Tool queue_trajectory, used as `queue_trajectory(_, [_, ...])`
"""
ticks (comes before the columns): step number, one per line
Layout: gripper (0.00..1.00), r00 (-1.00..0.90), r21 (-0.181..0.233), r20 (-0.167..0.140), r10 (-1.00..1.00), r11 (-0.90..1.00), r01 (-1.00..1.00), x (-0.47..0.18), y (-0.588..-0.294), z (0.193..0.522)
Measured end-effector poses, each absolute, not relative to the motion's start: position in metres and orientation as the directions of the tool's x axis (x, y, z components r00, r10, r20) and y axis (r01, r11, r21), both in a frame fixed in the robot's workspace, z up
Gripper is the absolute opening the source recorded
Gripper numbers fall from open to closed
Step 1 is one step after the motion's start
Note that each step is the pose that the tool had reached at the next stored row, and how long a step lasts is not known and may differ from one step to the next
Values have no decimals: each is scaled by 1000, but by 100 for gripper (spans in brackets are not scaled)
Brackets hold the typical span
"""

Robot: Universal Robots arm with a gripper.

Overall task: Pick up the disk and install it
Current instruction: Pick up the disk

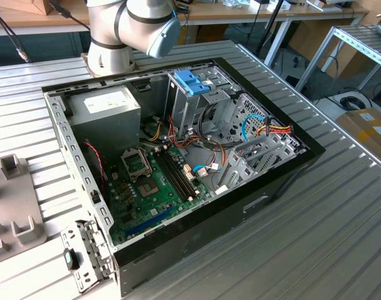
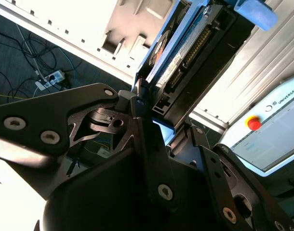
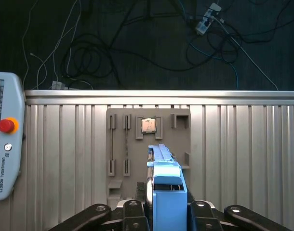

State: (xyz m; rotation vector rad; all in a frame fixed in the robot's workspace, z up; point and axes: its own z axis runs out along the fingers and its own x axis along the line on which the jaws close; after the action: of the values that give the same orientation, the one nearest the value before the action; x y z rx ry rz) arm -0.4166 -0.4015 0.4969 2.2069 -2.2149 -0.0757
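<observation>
In both wrist views my gripper (image 3: 166,214) (image 2: 159,126) is shut on the disk (image 3: 165,185) (image 2: 185,48). The disk stands on edge between the black fingers (image 3: 130,216). It is a flat metal drive with a light blue plastic frame (image 2: 255,12) along its whole length. It sits over a grey holder plate (image 3: 119,144) lying on the ribbed table; it is clear of the plate. In the exterior view, the open computer case (image 1: 284,181) lies on the table with its metal drive cage (image 1: 206,106) topped by a blue handle (image 1: 192,81).
A small square chip (image 3: 148,125) rests in the holder plate. A teach pendant with a red button (image 3: 6,126) lies on the table beside it. Inside the case are a grey power-supply box (image 1: 106,106), a green motherboard (image 1: 153,187) and loose cables (image 1: 265,128). Cables trail on the floor (image 3: 137,43).
</observation>
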Motion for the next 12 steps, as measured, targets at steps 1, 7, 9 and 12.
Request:
queue_trajectory(1, [37, -4, 44, -24, -1000, 3, -999, -416, -401, 497])
queue_trajectory(7, [37, -4, 44, -24, -1000, 3, -999, -414, -401, 497])
queue_trajectory(9, [37, -4, 44, -24, -1000, 3, -999, -413, -401, 497])
queue_trajectory(12, [37, -4, 44, -24, -1000, 3, -999, -412, -401, 497])
